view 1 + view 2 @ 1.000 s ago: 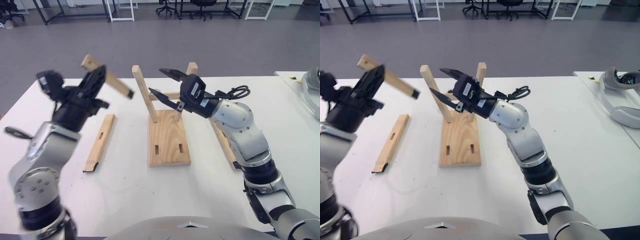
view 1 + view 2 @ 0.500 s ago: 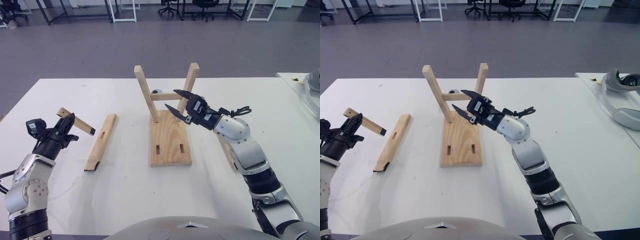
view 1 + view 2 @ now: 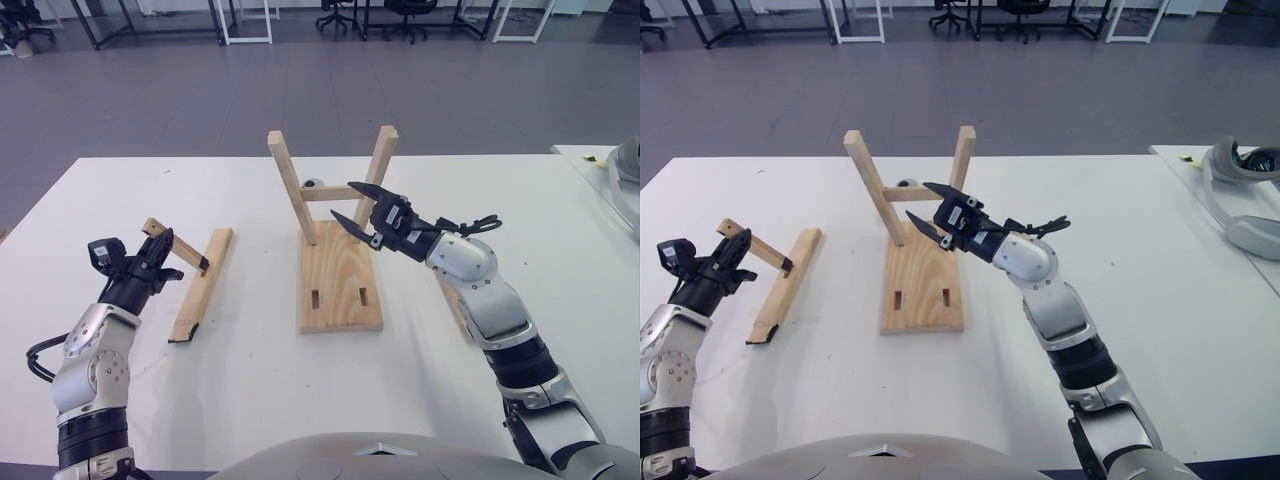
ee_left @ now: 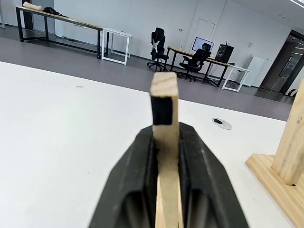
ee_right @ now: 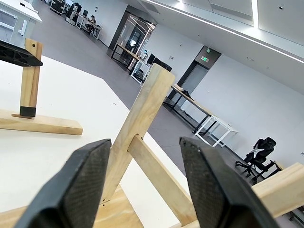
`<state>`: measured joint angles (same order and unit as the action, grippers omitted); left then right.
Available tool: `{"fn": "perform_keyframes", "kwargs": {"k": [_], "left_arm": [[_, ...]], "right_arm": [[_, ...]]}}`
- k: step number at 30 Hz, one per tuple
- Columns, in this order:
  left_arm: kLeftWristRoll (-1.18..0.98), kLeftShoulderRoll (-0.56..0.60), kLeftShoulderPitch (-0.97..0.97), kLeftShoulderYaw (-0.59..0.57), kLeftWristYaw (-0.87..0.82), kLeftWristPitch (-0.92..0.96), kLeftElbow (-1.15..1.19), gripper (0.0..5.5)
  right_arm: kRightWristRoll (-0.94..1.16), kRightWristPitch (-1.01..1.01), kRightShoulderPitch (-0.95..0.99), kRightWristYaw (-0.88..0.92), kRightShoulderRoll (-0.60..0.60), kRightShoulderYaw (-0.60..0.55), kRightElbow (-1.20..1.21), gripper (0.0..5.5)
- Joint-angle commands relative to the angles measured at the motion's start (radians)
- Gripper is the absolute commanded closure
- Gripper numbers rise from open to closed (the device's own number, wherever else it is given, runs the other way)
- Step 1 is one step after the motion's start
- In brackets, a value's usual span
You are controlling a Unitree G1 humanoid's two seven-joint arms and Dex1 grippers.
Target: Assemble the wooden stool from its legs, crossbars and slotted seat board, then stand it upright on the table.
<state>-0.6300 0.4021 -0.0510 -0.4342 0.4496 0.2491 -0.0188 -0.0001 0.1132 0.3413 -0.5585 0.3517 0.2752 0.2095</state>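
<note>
Raw pale wood on matt white tabletop (image 3: 250, 380).
Slotted rectangular seat board (image 3: 338, 270): unvarnished, visible grain; short wooden bar (image 4: 165, 142): black-painted end; smooth matt black plastic fingers (image 4: 133, 180).

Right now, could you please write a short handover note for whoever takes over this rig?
Left gripper: shut on a short wooden bar, its dark end by the left loose leg.
Right gripper: fingers open beside the crossbar joining two legs slotted into the seat board.
Done: two legs, one crossbar fitted.
To do: fit that leg and the right loose leg into the board's two empty slots, add the bar, stand it on its legs.
</note>
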Motion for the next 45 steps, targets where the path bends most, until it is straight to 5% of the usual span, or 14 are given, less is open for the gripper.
{"fn": "perform_keyframes", "kwargs": {"k": [1,8,26,34,45], "left_arm": [[0.028,-0.026,-0.049,0.023,-0.030,0.024,-0.057,5.10],[0.016,-0.021,-0.081,0.015,-0.099,0.085,-0.209,5.10],[0.094,-0.042,-0.107,0.037,-0.123,0.060,-0.154,5.10],[0.229,-0.065,-0.166,0.169,-0.121,0.006,-0.114,5.10],[0.247,-0.104,-0.209,0.203,-0.104,0.005,0.011,5.10]], "right_arm": [[-0.003,-0.002,-0.010,-0.009,0.007,-0.008,0.000,2.81],[-0.013,-0.005,-0.012,-0.002,-0.004,0.000,-0.002,2.81],[-0.034,-0.021,-0.012,0.000,-0.018,0.007,-0.017,2.81],[-0.047,-0.024,-0.017,-0.002,-0.014,0.009,-0.012,2.81],[-0.055,-0.033,-0.013,-0.008,-0.011,0.015,-0.023,2.81]]}}
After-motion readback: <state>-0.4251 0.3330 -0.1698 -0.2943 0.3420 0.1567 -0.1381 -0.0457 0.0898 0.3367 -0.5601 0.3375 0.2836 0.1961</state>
